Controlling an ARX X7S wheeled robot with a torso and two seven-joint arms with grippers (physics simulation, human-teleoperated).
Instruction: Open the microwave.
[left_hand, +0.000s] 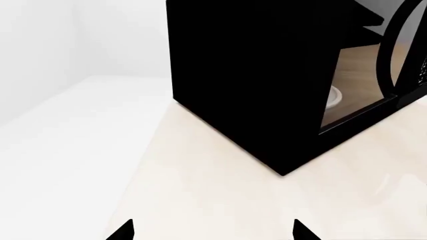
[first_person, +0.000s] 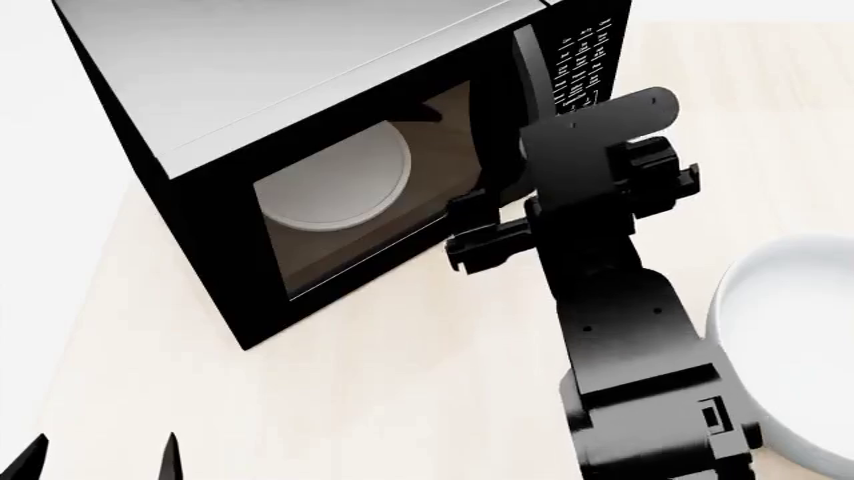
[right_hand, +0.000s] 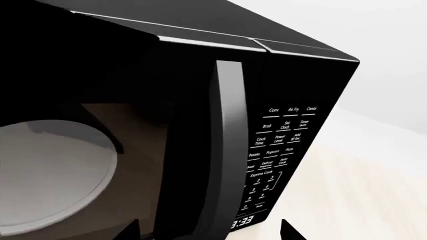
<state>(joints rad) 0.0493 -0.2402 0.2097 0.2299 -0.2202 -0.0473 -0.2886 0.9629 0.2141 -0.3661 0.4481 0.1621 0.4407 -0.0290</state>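
The microwave (first_person: 307, 90) is a black box with a grey top at the back left of the counter. Its glass door shows the white turntable (first_person: 340, 185) inside, and the door looks shut. The button panel (right_hand: 280, 145) and clock are beside the vertical door handle (right_hand: 227, 130). My right gripper (first_person: 463, 238) is open at the door front, near the handle's lower end. In the right wrist view the right gripper (right_hand: 210, 231) has its fingertips either side of the handle, not closed on it. My left gripper (left_hand: 213, 231) is open and empty, low at the near left (first_person: 100, 458), facing the microwave's black side (left_hand: 247, 75).
A white bowl (first_person: 787, 340) sits on the pale wooden counter (first_person: 400, 400) at the near right, beside my right arm. The counter's left edge (left_hand: 143, 165) runs next to a white surface.
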